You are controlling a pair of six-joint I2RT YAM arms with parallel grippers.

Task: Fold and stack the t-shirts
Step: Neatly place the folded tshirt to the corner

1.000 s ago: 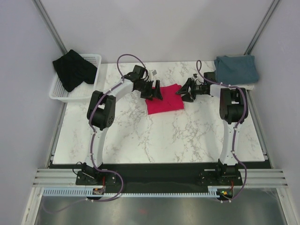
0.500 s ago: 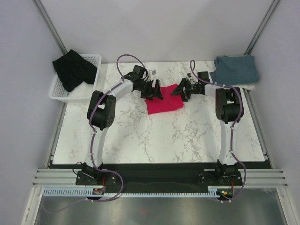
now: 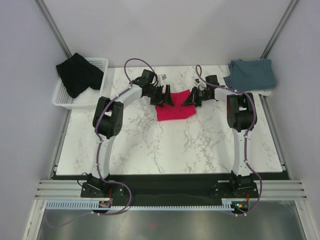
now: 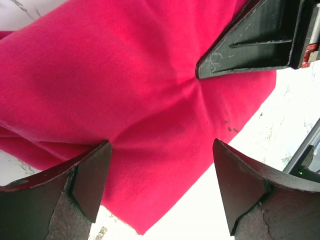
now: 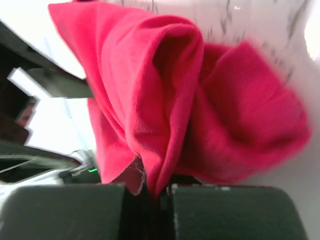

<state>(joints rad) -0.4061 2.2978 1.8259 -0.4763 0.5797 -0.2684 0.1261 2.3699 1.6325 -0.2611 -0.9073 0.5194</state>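
The red t-shirt lies folded at the back middle of the marble table; up close it fills the left wrist view and bunches in the right wrist view. My right gripper is shut on the red shirt's right edge, cloth pinched between its jaws. My left gripper hovers open over the shirt's left edge, nothing between its fingers. The blue-grey t-shirt lies folded at the back right corner. The black t-shirt drapes over the white basket.
A white wire basket stands at the back left, on the table's corner. Grey walls close in the back and sides. The arms' bases sit on the rail at the near edge.
My right gripper slid left onto the red shirt's right edge and shut on the cloth. The left gripper stayed put, open.
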